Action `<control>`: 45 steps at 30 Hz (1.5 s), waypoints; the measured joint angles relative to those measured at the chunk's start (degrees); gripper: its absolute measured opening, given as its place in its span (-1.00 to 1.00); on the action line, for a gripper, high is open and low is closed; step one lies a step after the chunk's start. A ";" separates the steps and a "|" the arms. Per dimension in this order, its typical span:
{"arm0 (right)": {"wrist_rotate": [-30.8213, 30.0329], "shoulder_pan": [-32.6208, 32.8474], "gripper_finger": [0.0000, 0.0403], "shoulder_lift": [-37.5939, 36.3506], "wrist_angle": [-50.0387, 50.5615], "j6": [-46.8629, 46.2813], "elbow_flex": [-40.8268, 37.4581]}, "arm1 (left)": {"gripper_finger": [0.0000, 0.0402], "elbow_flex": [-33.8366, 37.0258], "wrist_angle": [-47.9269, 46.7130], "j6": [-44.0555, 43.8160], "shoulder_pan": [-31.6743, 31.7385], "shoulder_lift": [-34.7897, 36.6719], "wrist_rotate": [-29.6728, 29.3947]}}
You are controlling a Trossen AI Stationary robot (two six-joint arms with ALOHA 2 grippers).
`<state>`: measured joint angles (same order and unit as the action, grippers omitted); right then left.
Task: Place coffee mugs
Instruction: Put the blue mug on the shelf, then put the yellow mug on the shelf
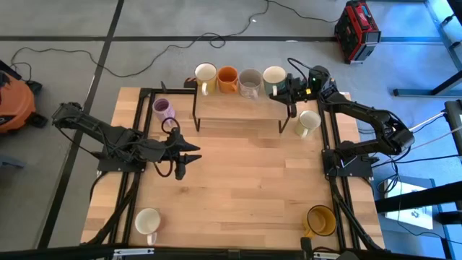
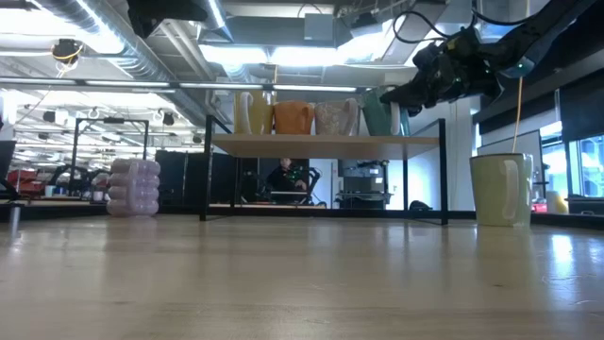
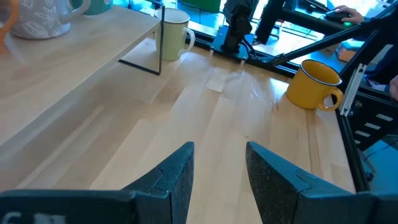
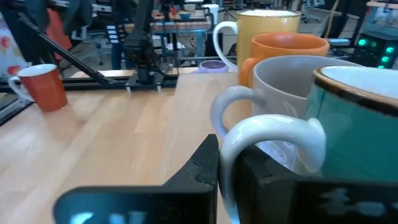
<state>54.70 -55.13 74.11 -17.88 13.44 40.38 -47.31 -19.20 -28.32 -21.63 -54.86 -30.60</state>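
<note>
Four mugs stand in a row on the raised wooden shelf (image 1: 238, 107) at the table's far side: yellow, orange (image 1: 227, 78), grey-beige (image 1: 250, 82) and teal-green (image 1: 274, 76). My right gripper (image 1: 286, 91) is at the teal-green mug (image 4: 360, 118), shut on its handle. My left gripper (image 1: 184, 156) is open over the table's left middle, touching nothing. On the table stand a lilac mug (image 1: 164, 109), a pale green mug (image 1: 308, 123) right of the shelf, a red-orange mug (image 1: 148, 222) near left, and an amber-yellow mug (image 1: 322, 220) near right. My right gripper pinches the teal-green mug's white loop handle (image 4: 229, 155) between its two fingers (image 4: 202, 171). It reaches in level from the table's right side. The mug stands upright on the shelf's right end, beside the grey-beige mug (image 4: 292, 81).
The shelf's black metal legs (image 1: 196, 115) stand on the table. Black frame rails (image 1: 328, 137) run along both table sides by the arm bases. A broad stretch of bare wood (image 1: 245, 180) lies between the shelf and the near mugs. Cables and a red case (image 1: 356, 30) lie on the floor beyond.
</note>
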 joint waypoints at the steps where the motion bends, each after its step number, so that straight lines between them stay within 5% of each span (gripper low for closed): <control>1: -0.58 -0.01 -0.90 0.00 0.07 -0.01 0.00 | -0.30 0.00 0.00 0.00 0.00 -0.01 -0.01; 23: -5.72 0.04 -0.76 0.03 2.50 -3.79 0.00 | -0.30 0.00 0.87 -0.02 -0.01 -0.01 -0.06; 29: -6.80 0.04 -0.49 0.02 3.53 -4.16 0.31 | -0.30 0.00 0.85 0.00 0.00 -0.01 -0.06; 36: -8.18 0.04 -0.14 -0.58 13.91 -0.94 4.39 | -0.30 0.00 0.83 0.00 -0.01 -0.01 -0.04; 45: -16.87 0.04 -0.08 -5.03 34.86 5.30 10.28 | -0.30 0.00 0.83 0.41 0.00 -0.01 -0.03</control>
<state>37.83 -55.09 69.08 16.98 18.75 50.66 -47.31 -18.37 -27.90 -21.63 -54.87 -30.63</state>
